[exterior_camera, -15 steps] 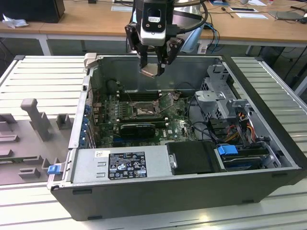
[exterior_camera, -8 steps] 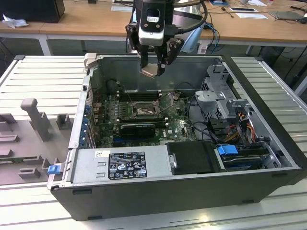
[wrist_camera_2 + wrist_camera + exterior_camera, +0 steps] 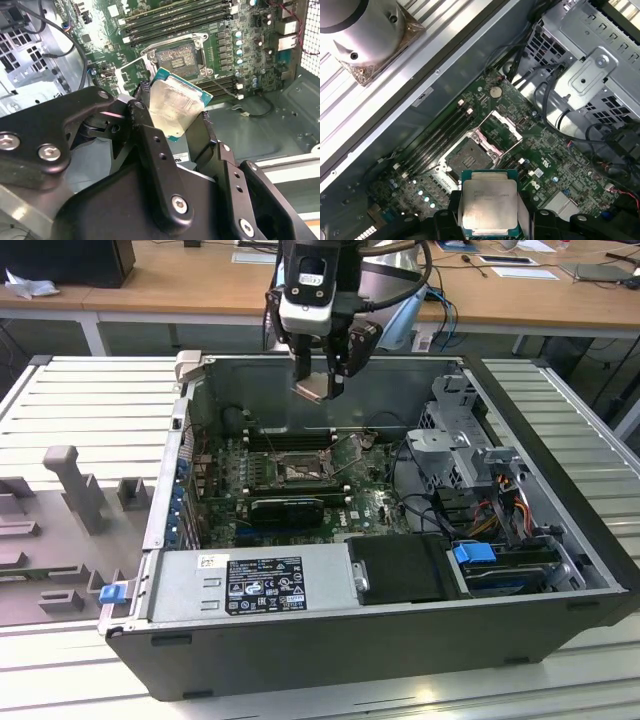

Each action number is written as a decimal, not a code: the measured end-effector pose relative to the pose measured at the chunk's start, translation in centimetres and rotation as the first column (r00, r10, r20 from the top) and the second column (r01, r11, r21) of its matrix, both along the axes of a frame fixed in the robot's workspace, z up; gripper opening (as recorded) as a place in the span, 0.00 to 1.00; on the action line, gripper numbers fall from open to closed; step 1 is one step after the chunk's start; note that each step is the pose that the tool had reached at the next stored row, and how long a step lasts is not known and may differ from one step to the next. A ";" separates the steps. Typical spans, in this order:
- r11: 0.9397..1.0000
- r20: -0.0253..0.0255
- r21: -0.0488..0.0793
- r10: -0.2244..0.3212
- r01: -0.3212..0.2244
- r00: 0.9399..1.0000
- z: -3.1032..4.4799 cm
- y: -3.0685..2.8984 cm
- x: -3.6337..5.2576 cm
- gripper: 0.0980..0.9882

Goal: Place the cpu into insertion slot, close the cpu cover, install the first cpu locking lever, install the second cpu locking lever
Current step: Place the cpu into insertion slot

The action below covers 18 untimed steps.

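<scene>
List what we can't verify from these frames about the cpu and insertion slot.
- cpu underside: faces away in both wrist views, too small in the exterior view.
- cpu's gripped edges: covered by the gripper in both wrist views.
- insertion slot pins: too small in every view.
- cpu cover: in the second wrist view, partly behind a finger.

Pale wooden desks (image 3: 200, 285) stand behind a ribbed grey metal worktable (image 3: 90, 410).
</scene>
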<state>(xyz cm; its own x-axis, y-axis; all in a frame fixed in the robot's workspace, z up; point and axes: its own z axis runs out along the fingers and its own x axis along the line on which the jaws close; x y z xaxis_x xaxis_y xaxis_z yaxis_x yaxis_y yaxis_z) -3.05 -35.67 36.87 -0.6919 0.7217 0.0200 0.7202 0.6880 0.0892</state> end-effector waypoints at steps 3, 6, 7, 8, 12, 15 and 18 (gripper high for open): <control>0.999 0.000 0.000 -0.033 0.033 0.999 -0.01 0.00 0.00 0.48; 0.998 0.000 0.000 -0.061 0.061 0.998 -0.01 0.00 0.00 0.48; 0.998 0.000 0.000 -0.068 0.068 0.998 -0.01 0.00 0.00 0.48; 0.997 0.000 0.000 -0.074 0.074 0.997 -0.01 0.00 0.00 0.48; 0.993 0.000 0.000 -0.121 0.121 0.993 -0.02 0.00 0.00 0.48; 0.988 0.000 0.000 -0.154 0.154 0.988 -0.02 0.00 0.00 0.48; 0.981 0.000 0.000 -0.196 0.196 0.981 -0.02 0.00 0.00 0.48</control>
<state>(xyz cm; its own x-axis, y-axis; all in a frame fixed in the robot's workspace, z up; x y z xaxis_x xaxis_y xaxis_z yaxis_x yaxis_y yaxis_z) -3.05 -35.67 36.85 -0.5371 0.8433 0.0201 0.8410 0.5336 0.0892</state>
